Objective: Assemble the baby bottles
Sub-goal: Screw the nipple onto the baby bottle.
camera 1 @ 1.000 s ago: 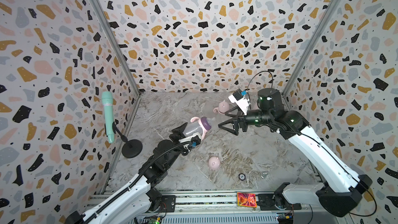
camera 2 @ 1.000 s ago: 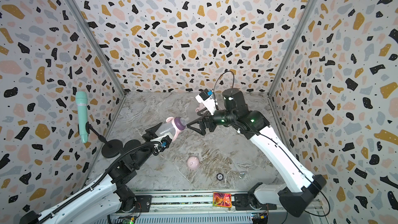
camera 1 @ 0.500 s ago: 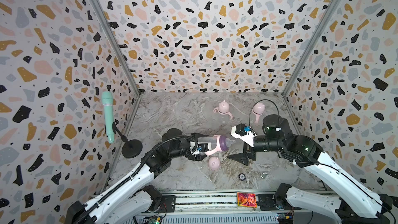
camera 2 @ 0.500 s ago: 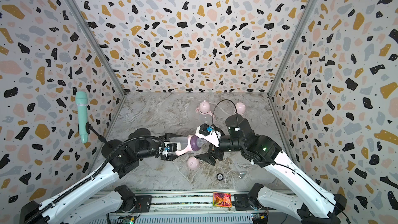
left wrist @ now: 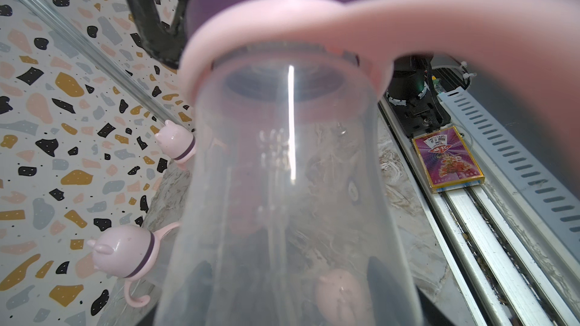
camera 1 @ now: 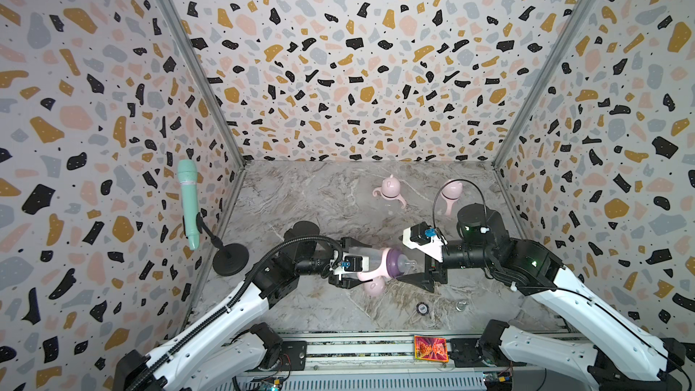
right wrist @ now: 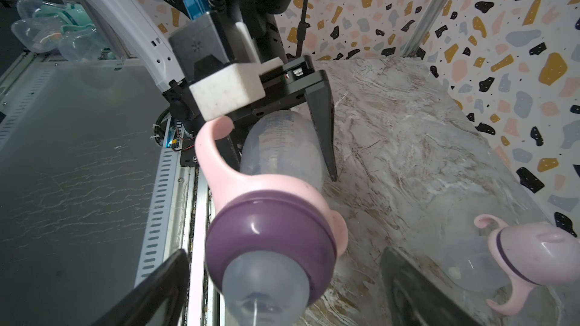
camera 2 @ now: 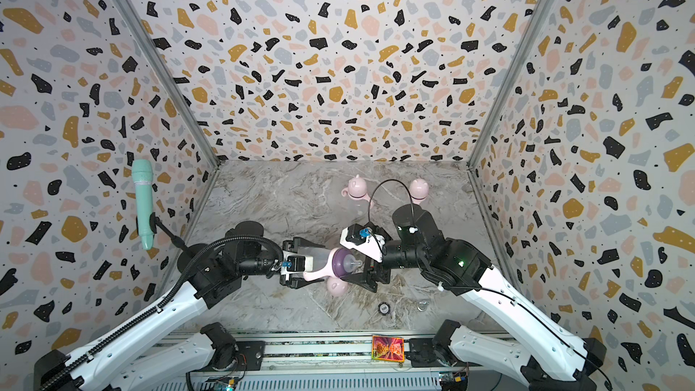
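The left gripper [camera 1: 357,263] is clamped on the clear body of an uncapped bottle [right wrist: 282,152]. It holds the bottle on its side above the table [camera 1: 301,201]. The bottle's purple collar [right wrist: 266,233] and teat [right wrist: 260,290] point toward the right gripper [camera 1: 408,263]. The right gripper's jaws stand wide apart, one on each side of the teat, clear of it and holding nothing. In both top views a loose pink cap [camera 1: 374,286] lies on the table just below the held bottle. A capped bottle [camera 1: 390,188] and a second capped bottle [camera 1: 451,191] stand upright near the back wall, apart from each other. A mint-green microphone [camera 1: 188,201] stands by the left wall.
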Robot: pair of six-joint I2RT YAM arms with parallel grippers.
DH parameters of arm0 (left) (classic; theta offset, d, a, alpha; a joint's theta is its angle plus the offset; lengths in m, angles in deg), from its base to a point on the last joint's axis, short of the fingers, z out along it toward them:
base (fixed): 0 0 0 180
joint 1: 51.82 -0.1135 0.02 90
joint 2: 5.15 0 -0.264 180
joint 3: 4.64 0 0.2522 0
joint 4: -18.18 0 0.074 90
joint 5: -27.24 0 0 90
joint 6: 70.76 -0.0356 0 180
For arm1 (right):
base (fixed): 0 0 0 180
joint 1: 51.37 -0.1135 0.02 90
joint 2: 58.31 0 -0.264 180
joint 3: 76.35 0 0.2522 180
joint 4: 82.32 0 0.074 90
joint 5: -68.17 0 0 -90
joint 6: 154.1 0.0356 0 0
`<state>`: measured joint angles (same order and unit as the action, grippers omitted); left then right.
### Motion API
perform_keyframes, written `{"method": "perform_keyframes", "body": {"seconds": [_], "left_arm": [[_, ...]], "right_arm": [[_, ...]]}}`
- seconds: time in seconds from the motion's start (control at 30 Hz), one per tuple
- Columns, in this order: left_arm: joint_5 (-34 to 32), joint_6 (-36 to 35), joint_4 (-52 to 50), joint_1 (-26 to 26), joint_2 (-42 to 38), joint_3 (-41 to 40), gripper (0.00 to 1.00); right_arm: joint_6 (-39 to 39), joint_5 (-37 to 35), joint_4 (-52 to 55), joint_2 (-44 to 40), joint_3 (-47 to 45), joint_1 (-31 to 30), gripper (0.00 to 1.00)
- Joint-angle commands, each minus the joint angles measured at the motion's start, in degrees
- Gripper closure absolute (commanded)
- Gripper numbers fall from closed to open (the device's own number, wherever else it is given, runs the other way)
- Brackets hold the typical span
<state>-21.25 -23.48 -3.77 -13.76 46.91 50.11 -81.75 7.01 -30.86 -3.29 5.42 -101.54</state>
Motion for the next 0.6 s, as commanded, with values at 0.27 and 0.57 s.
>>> {"method": "perform_keyframes", "body": {"seconds": [0.27,0.57], "left_arm": [[2.75,-0.43,1.46,0.08,-0.73,2.43,0.87],[2.96,-0.53,1.51,0.09,-0.83,2.25,0.87]], "right_arm": [[0.30,-0.76,0.31,2.16,-0.50,-2.27,0.11],[1.55,-1.75,-0.07,2.19,-0.88,-2.30,0.26]]}}
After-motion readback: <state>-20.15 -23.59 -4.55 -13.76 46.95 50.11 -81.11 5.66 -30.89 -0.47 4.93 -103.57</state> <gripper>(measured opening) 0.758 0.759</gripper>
